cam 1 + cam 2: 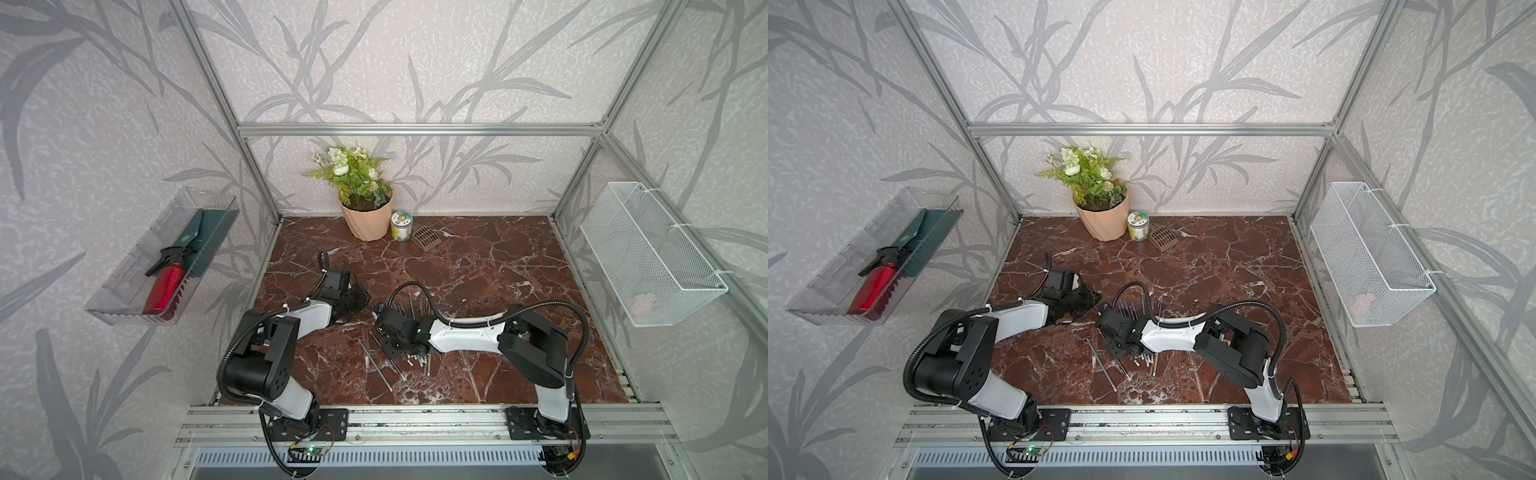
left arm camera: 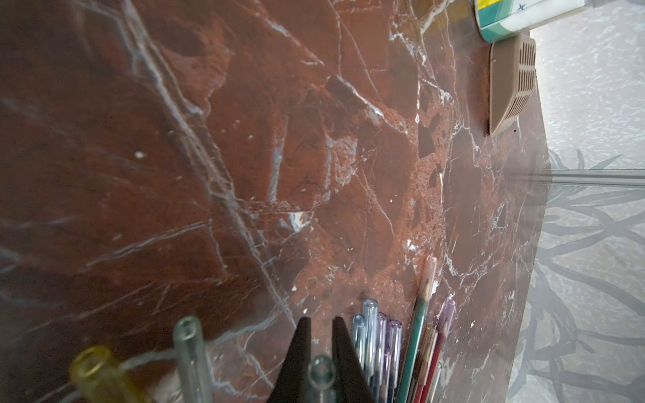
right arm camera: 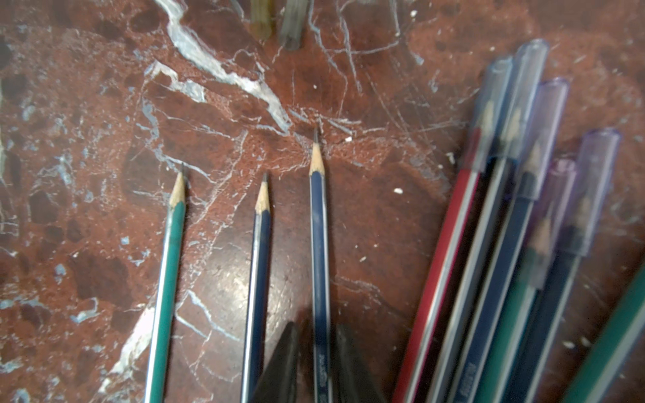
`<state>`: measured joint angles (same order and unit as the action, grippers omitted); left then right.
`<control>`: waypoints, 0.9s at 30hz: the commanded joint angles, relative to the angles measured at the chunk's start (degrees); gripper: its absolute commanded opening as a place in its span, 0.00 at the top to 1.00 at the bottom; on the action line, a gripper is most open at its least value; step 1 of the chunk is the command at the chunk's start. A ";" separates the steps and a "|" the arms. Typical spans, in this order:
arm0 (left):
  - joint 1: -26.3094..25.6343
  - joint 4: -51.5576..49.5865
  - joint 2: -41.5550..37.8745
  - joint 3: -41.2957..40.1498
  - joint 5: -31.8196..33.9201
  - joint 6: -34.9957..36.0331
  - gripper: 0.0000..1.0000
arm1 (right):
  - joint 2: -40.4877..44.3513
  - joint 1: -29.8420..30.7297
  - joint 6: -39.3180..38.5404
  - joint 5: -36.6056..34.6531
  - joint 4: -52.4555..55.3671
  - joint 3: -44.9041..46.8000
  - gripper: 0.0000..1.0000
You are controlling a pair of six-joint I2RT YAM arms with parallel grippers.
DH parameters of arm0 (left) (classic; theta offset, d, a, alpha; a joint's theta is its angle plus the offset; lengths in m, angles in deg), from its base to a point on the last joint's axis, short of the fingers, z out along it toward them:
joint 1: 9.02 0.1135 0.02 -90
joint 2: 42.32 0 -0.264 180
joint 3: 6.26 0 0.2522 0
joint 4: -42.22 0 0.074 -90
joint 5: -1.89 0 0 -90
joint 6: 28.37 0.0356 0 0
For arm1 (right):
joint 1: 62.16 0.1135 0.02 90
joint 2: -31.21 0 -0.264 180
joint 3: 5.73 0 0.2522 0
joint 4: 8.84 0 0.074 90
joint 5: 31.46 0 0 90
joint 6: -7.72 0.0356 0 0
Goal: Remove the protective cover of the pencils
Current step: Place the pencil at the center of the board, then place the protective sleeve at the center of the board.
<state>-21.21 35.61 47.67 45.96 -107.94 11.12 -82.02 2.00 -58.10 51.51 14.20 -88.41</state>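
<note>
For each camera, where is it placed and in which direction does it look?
Top views: high above the arm bases, looking down toward the back wall over the table; both arms show.
Left wrist: on the left arm, looking low across the table toward the jar; left gripper shows, shut on a clear cap.
Right wrist: on the right arm, looking down at bare pencils; right gripper shows, open around one.
Shared: both wrist views show capped pencils.

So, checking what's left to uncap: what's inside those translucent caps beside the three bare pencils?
Sharpened wooden pencil points show through the translucent caps, one in each. The blur hides the very tips, and the pencils overlap, partly covering those underneath.
</note>
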 commanded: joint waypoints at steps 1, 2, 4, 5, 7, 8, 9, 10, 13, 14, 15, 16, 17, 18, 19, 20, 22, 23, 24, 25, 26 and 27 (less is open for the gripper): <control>-0.32 -2.16 0.93 2.13 1.19 1.06 1.00 | 0.77 -0.53 0.00 -0.93 1.75 1.21 0.75; -0.37 -2.50 1.12 2.29 1.28 1.06 1.00 | 1.01 -0.51 -0.04 -1.03 1.82 1.04 0.74; -0.38 -3.17 1.57 2.60 1.54 1.10 1.00 | 1.63 -0.68 -0.40 -0.98 2.37 0.71 0.74; -0.46 -3.66 1.74 2.80 1.86 1.11 1.00 | 2.01 -0.66 -0.59 -1.22 2.71 0.40 0.74; -0.52 -4.76 2.01 3.24 2.54 1.36 1.00 | 2.84 -0.64 -0.97 -1.57 3.16 -0.01 0.73; -0.56 -5.52 2.09 3.45 2.96 1.46 1.00 | 3.45 -0.63 -1.15 -1.80 3.50 -0.28 0.73; -0.56 -6.35 2.18 3.74 3.43 1.69 1.00 | 4.08 -0.67 -1.32 -2.06 3.61 -0.36 0.73; -0.56 -6.94 2.17 3.87 3.84 1.87 1.00 | 4.64 -0.67 -1.45 -2.32 3.73 -0.33 0.72; -0.73 -7.97 2.45 4.22 4.40 2.16 1.00 | 6.64 -0.86 -1.44 -3.81 4.01 -0.06 0.71; -0.73 -7.95 2.54 4.23 4.44 2.20 1.00 | 7.32 -1.01 -1.46 -4.50 3.91 0.22 0.71; -0.82 -8.07 2.77 4.29 4.45 2.18 1.00 | 7.88 -1.11 -1.44 -5.15 3.77 0.42 0.71; -0.90 -8.13 2.88 4.40 4.46 2.24 1.00 | 8.31 -1.26 -1.49 -5.63 3.52 0.79 0.71; -0.91 -8.31 3.05 4.49 4.61 2.27 1.00 | 8.68 -1.44 -1.62 -5.99 3.13 1.04 0.71; -1.00 -8.52 3.23 4.60 4.76 2.25 1.00 | 8.89 -1.73 -1.68 -6.07 2.92 1.26 0.71; -1.04 -8.57 3.31 4.62 4.79 2.25 1.00 | 8.90 -2.01 -1.64 -6.07 2.89 1.42 0.72; -1.09 -8.78 3.42 4.76 4.85 2.25 1.00 | 8.75 -2.26 -1.64 -6.07 3.01 1.28 0.73; -1.09 -9.10 3.52 4.89 4.97 2.34 0.99 | 8.30 -2.90 -1.61 -5.85 3.23 1.13 0.77; -1.17 -9.22 3.56 4.95 5.20 2.34 0.98 | 8.04 -3.13 -1.54 -5.68 3.35 1.15 0.78; -1.20 -9.39 3.56 4.88 5.29 2.35 0.97 | 7.72 -3.42 -1.47 -5.57 3.46 1.05 0.79; -1.17 -9.44 3.56 4.95 5.35 2.34 0.96 | 7.55 -3.51 -1.48 -5.46 3.45 1.03 0.79; -1.17 -9.49 3.69 5.03 5.37 2.42 0.96 | 7.22 -3.67 -1.51 -5.46 3.45 0.98 0.79; -1.18 -9.60 3.74 5.04 5.40 2.42 0.95 | 6.83 -3.78 -1.43 -5.41 3.58 0.81 0.79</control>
<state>-22.13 27.72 50.84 49.61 -104.05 12.74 -74.39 -1.35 -59.63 46.94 16.91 -87.78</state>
